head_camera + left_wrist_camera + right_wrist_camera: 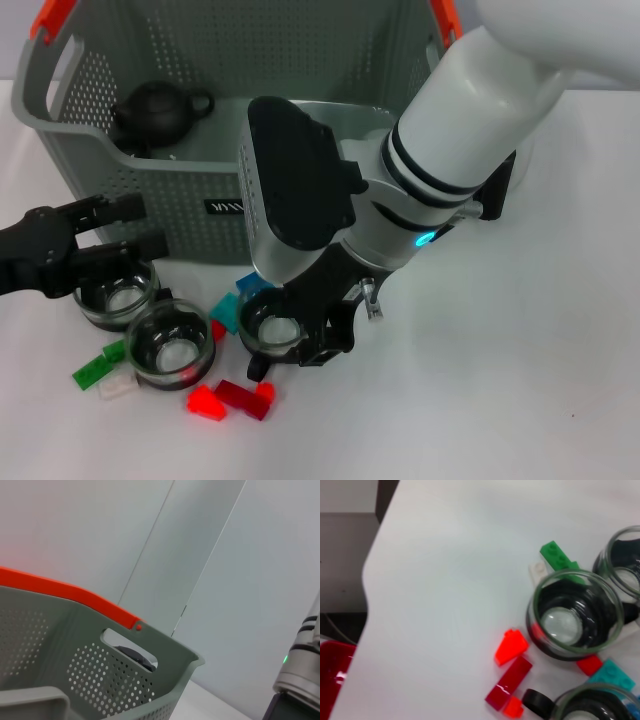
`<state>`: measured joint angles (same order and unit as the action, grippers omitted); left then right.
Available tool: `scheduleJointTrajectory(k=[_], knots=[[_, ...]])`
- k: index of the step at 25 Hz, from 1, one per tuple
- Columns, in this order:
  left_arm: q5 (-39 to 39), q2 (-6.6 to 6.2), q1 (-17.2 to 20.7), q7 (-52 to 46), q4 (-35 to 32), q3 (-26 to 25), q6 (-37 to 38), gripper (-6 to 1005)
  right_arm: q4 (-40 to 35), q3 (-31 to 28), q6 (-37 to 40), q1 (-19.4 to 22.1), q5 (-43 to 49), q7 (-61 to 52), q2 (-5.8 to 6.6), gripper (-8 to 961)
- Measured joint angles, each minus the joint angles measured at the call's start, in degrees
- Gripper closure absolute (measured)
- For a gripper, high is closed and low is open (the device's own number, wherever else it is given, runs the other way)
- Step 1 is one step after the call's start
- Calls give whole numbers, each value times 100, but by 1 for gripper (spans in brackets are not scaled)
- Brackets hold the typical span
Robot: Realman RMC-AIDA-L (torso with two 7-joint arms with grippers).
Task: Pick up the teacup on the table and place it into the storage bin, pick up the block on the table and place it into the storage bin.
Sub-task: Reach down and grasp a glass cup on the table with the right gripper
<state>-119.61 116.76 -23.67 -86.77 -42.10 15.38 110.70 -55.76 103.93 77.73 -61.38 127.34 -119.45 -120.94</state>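
Head view: a white table point(520, 380) is seen w/ the grey perforated storage bin point(180, 195) at the back, long axis running left-right; the right gripper point(300, 335) is part open above an upright glass teacup point(275, 330) among plastic blocks point(240, 397), the left gripper point(115, 240) is held apart over another cup point(117, 295). Left wrist view: the bin's orange-trimmed rim point(75, 596) is shown against pale wall panels. Right wrist view: round clear cups point(575, 615) and angular red blocks point(509, 682) are seen on the smooth white tabletop.

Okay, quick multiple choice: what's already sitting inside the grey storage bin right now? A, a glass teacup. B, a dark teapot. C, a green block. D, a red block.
B: the head view shows a dark teapot inside the storage bin, while the glass teacups and the coloured blocks are all on the table in front of it.
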Motion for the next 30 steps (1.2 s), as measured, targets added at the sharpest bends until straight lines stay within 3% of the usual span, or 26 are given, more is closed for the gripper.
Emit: scheduleJointTrajectory(k=[16, 30], knots=[[0, 15, 31, 18, 10, -9, -51, 180, 351, 712, -879, 115, -16, 136, -16, 449], [-15, 22, 39, 27, 9, -9, -93, 181, 405, 1052, -1210, 223, -11, 292, -39, 450]])
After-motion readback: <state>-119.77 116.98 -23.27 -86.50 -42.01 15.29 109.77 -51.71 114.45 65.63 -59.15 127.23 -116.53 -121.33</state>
